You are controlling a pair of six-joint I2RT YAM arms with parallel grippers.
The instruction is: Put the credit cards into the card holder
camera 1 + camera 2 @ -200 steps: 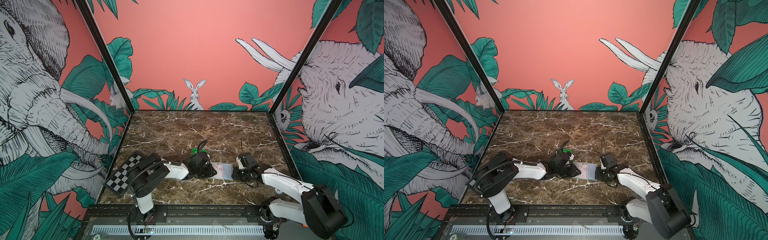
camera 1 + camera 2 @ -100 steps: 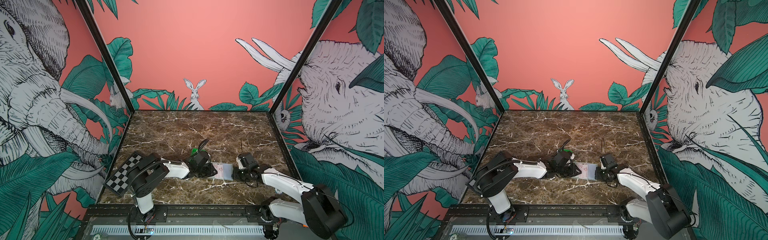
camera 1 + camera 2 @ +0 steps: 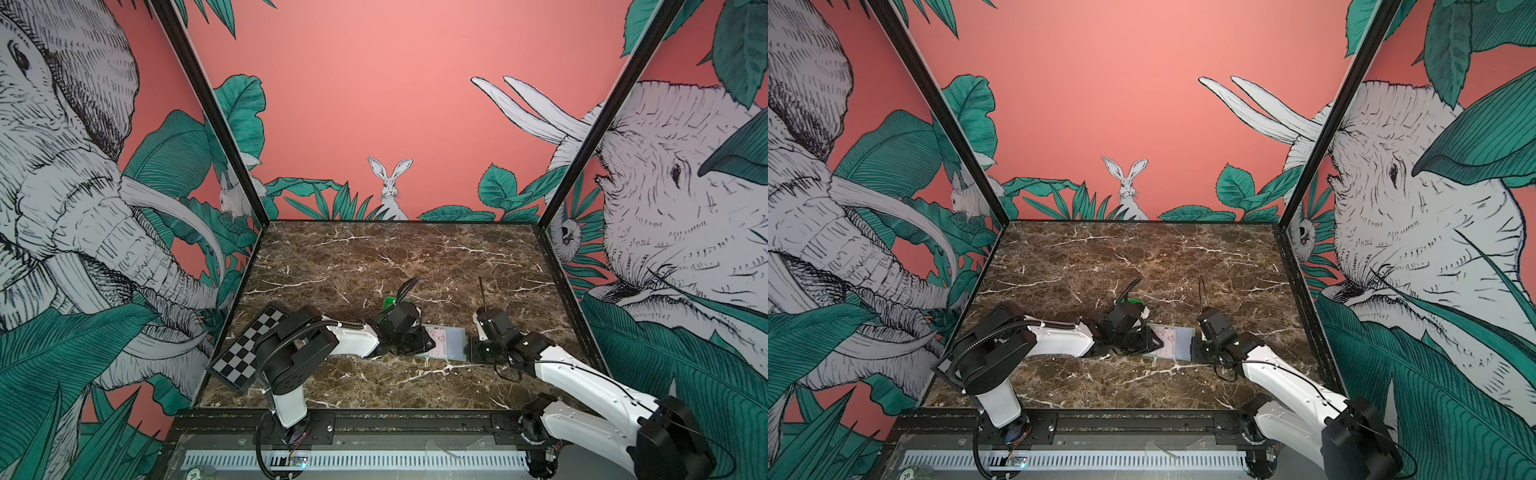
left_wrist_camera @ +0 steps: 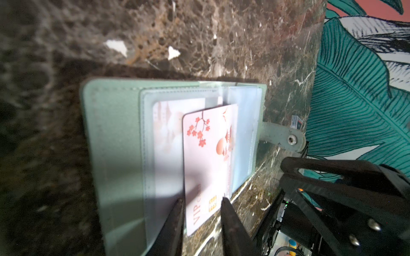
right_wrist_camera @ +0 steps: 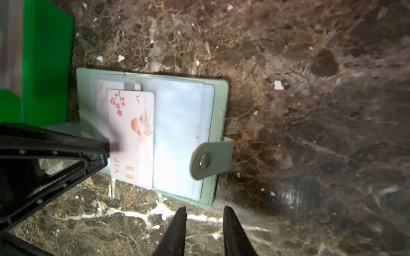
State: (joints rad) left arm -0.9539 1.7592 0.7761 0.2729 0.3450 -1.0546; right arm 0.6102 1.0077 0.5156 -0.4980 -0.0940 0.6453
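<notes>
A: What is new here?

B: Take it from the left. The left tool point(image 4: 202, 199) sits over the left end of the card holder point(image 4: 111, 133), which lies open and flat on the tabletop point(image 5: 310, 88). Its fingers stand a little apart. One is just off the credit card point(image 4: 208, 144) and the other lies over its corner, so I judge it is nudging the card, not pinching it.

A: And the card itself?

B: It lies face up across the middle of the card holder. The edge toward the right page seems tucked under a clear sleeve point(image 5: 177, 133), and most of it is still bare. A second card point(image 4: 168, 133) already sits inside a sleeve on the holder's left page.

A: So what changed?

B: The right tool point(image 5: 204, 208). A second ago it was almost pressed together at the card holder's right edge. Now its fingers are spread with only marble between them, just clear of that edge and near the snap strap point(image 5: 210, 159).

A: Meaning?

B: If it was steadying the holder, that hold is gone. Another push on the card may slide the whole holder toward the right tool instead of seating the card. The insertion looks only just begun.

A: Anything else nearby?

B: A green tray point(image 5: 44, 66) just behind the card holder's left end. I cannot tell whether more cards wait there.
</notes>
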